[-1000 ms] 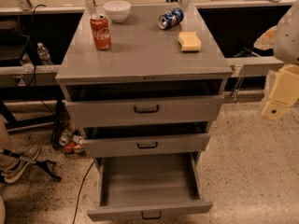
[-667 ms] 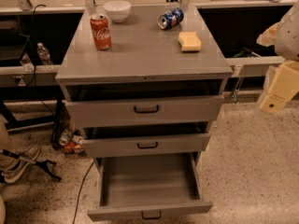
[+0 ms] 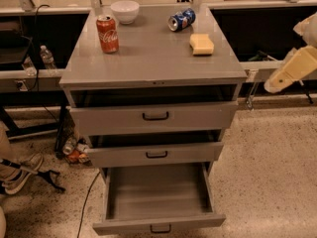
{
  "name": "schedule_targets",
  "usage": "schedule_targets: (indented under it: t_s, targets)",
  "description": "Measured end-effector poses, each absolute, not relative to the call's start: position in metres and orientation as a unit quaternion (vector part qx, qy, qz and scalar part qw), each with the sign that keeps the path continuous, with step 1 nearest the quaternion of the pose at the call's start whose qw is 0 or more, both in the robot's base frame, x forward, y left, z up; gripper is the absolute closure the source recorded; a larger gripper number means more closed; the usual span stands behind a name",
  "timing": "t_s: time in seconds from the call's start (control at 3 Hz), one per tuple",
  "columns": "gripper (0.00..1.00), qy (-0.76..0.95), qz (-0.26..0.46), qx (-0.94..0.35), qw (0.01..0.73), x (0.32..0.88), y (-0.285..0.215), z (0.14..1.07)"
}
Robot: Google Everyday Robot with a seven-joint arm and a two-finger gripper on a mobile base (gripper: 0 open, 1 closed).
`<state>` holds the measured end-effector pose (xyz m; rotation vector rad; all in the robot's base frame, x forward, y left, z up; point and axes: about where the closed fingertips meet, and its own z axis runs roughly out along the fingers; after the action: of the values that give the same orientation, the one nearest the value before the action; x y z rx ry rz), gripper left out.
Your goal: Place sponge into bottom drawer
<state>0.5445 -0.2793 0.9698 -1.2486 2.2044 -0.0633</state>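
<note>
Gripper [image 3: 278, 82], opening unclear, right of cabinet [image 3: 148, 63], well apart from sponge [image 3: 201, 44]; bottom drawer [image 3: 124, 225] open.

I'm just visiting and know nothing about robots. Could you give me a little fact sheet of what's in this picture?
Sponge: on the cabinet top, right rear part, untouched
Bottom drawer: pulled wide open, inside looks bare
Claw: off the cabinet's right side, apart from the sponge
Also on top: upright red can, blue can on its side, white bowl
Job so far: sponge not yet in the drawer
</note>
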Motion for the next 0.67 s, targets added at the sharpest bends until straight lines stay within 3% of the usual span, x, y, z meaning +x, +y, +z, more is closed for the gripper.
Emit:
schedule_targets:
  t_s: [0.33, 0.67]
  targets:
    - [0.00, 0.854, -0.022, -0.370, 0.365, 0.5958, -0.3082, 0.9633]
    - [0.00, 0.852, -0.024, -0.372, 0.368, 0.5957, -0.3056, 0.9667]
